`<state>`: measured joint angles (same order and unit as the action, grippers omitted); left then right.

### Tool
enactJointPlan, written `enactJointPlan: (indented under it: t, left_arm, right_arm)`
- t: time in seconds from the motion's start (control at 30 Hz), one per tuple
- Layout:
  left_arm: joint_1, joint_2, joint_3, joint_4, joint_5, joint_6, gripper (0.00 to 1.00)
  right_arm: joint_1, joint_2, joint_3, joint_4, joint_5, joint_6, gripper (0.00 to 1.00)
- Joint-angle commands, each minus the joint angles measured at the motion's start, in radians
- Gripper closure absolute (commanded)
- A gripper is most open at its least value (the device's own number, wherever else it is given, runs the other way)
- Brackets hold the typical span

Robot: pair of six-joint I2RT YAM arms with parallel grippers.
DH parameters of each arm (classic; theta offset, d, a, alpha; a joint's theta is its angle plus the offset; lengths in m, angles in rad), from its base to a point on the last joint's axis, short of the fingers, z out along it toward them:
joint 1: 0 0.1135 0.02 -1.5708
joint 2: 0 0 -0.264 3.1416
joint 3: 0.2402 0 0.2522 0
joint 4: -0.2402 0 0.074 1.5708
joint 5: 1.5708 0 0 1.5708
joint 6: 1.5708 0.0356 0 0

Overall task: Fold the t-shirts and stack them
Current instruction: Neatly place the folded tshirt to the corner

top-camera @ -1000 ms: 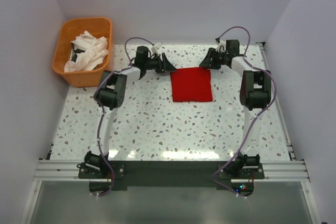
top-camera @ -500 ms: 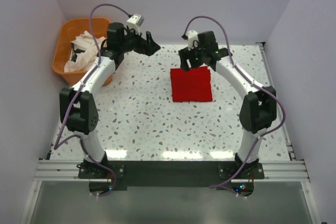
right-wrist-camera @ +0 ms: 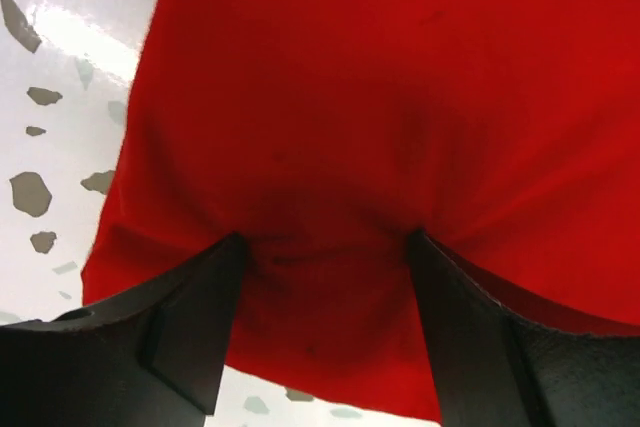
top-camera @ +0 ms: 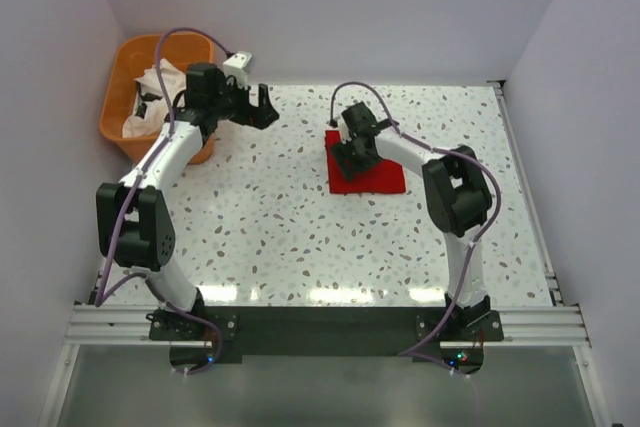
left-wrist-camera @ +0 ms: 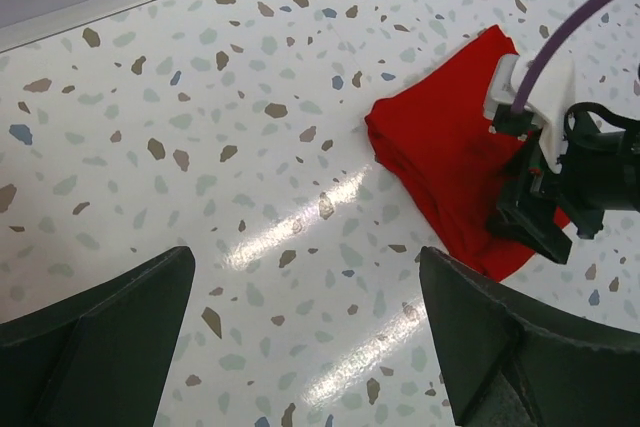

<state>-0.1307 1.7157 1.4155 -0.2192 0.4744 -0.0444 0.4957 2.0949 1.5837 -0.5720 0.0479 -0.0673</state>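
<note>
The bright red t-shirt (top-camera: 385, 179) lies folded into a square on the speckled table, right of centre; it also shows in the left wrist view (left-wrist-camera: 435, 162). My right gripper (top-camera: 350, 159) is low over its left part, jaws open, with both fingertips pressed into the red cloth (right-wrist-camera: 330, 97), which dimples between them (right-wrist-camera: 325, 247). The white t-shirts (top-camera: 165, 87) lie crumpled in the orange basket. My left gripper (top-camera: 266, 107) is open and empty above the bare table (left-wrist-camera: 310, 347), between the basket and the red shirt.
The orange plastic basket (top-camera: 108, 107) stands at the back left corner against the wall. White walls close in the table on the left, back and right. The right arm's wrist and cable (left-wrist-camera: 560, 147) sit over the red shirt.
The right gripper has come down from the shirt's far edge onto the red cloth. The left arm has lifted away from the shirt and swung left towards the basket.
</note>
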Motion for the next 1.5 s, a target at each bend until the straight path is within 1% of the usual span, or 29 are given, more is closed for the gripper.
enactJointPlan:
  t: [0.0, 0.07, 0.17, 0.27, 0.3, 0.33, 0.4, 0.43, 0.53, 0.6, 0.73, 0.97, 1.07, 1.17, 1.2, 1.27, 1.3, 1.33, 1.4, 1.43, 1.47]
  left_arm:
    - [0.0, -0.056, -0.01, 0.015, -0.011, 0.021, 0.0]
    - [-0.001, -0.05, 0.002, 0.009, -0.019, 0.024, 0.0]
    - [0.0, -0.031, 0.017, -0.008, -0.019, 0.04, 0.0]
    - [0.0, -0.018, 0.028, -0.014, -0.013, 0.04, 0.0]
    - [0.0, -0.005, 0.033, -0.019, -0.011, 0.067, 0.0]
    - [0.0, 0.002, 0.039, -0.022, -0.008, 0.069, 0.0]
    - [0.0, 0.025, 0.062, -0.034, 0.0, 0.072, 0.0]
    - [0.0, 0.031, 0.075, -0.039, 0.006, 0.075, 0.0]
    - [0.0, 0.062, 0.105, -0.052, 0.013, 0.084, 0.0]
    - [0.0, 0.081, 0.117, -0.06, 0.023, 0.089, 0.0]
    - [0.0, 0.108, 0.158, -0.081, 0.03, 0.103, 0.0]
    - [0.002, 0.125, 0.171, -0.086, 0.05, 0.113, 0.0]
    - [0.002, 0.125, 0.171, -0.083, 0.064, 0.113, 0.0]
    - [0.002, 0.127, 0.174, -0.083, 0.075, 0.103, 0.0]
    - [0.0, 0.125, 0.174, -0.08, 0.079, 0.101, 0.0]
    - [0.002, 0.125, 0.171, -0.075, 0.092, 0.087, 0.0]
    - [0.002, 0.124, 0.171, -0.074, 0.096, 0.081, 0.0]
    - [0.002, 0.124, 0.169, -0.072, 0.101, 0.075, 0.0]
    - [0.002, 0.119, 0.168, -0.065, 0.105, 0.061, 0.0]
    - [0.002, 0.119, 0.165, -0.063, 0.105, 0.057, 0.0]
    - [0.002, 0.113, 0.161, -0.06, 0.107, 0.052, 0.0]
  right_arm:
    - [-0.042, 0.068, 0.033, 0.001, 0.079, 0.035, 0.29]
    - [-0.091, 0.088, 0.041, -0.02, 0.064, 0.037, 0.29]
    - [-0.17, 0.077, 0.032, -0.035, 0.047, -0.005, 0.3]
    - [-0.258, 0.057, 0.012, -0.057, 0.04, -0.089, 0.3]
    - [-0.282, 0.056, 0.012, -0.065, 0.02, -0.135, 0.3]
    - [-0.333, 0.057, 0.015, -0.075, 0.018, -0.158, 0.3]
    - [-0.382, 0.062, 0.031, -0.1, 0.014, -0.222, 0.3]
    - [-0.431, 0.066, 0.038, -0.11, 0.012, -0.241, 0.31]
    - [-0.492, 0.083, 0.062, -0.126, -0.002, -0.324, 0.34]
    - [-0.558, 0.091, 0.079, -0.129, -0.006, -0.385, 0.34]
    - [-0.605, 0.112, 0.113, -0.164, -0.02, -0.451, 0.37]
    - [-0.635, 0.088, 0.116, -0.161, -0.039, -0.543, 0.37]
    - [-0.638, 0.034, 0.099, -0.158, -0.066, -0.58, 0.35]
    - [-0.638, -0.048, 0.098, -0.175, -0.101, -0.556, 0.31]
    - [-0.638, -0.088, 0.098, -0.178, -0.1, -0.502, 0.29]
    - [-0.638, -0.124, 0.111, -0.209, -0.094, -0.427, 0.28]
    - [-0.638, -0.136, 0.117, -0.232, -0.092, -0.351, 0.28]
    - [-0.638, -0.163, 0.117, -0.265, -0.079, -0.31, 0.28]
    - [-0.638, -0.196, 0.081, -0.284, -0.069, -0.212, 0.27]
    - [-0.638, -0.226, 0.056, -0.284, -0.053, -0.189, 0.27]
    - [-0.638, -0.246, 0.0, -0.281, -0.051, -0.137, 0.26]
